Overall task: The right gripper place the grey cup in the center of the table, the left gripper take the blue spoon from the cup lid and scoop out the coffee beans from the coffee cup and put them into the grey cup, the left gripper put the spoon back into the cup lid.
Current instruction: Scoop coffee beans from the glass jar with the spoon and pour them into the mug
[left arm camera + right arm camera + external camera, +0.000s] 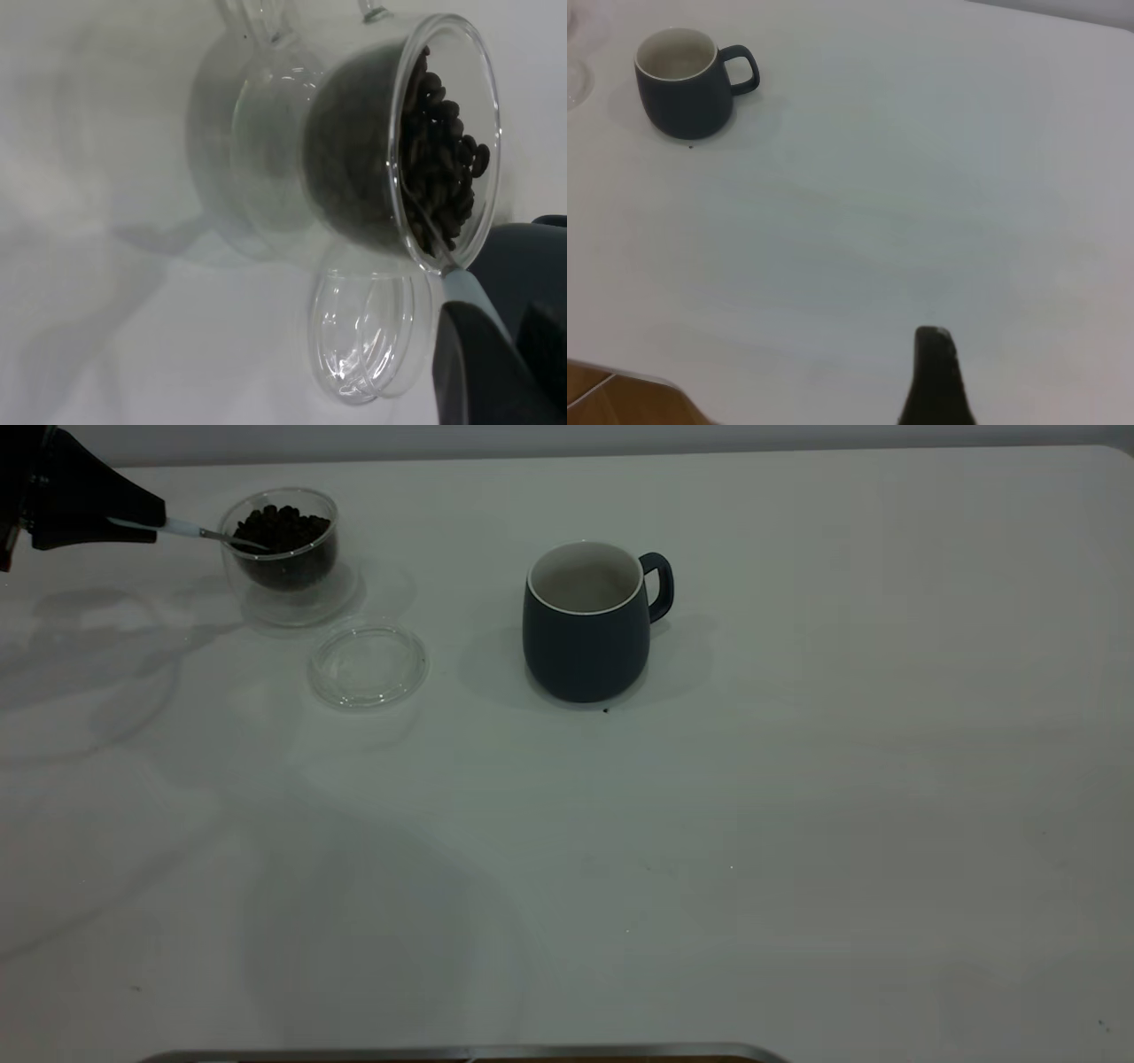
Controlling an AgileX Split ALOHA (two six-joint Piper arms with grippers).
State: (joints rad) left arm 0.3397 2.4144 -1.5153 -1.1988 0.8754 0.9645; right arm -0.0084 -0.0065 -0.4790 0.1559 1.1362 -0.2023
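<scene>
Tabletop: left gripper [155,524] holds blue spoon [208,534].

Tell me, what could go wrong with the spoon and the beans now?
Beans could spill: the coffee beans are heaped to the rim of the coffee cup, where the blue spoon held by the left gripper is digging. A hard push might tip the light glass cup. Beans may also drop on the way across to the grey cup.

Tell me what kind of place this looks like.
Probably a robot test bench, not a kitchen: a bare white table, the left gripper holding the blue spoon at the coffee cup, the grey cup nearby.
</scene>
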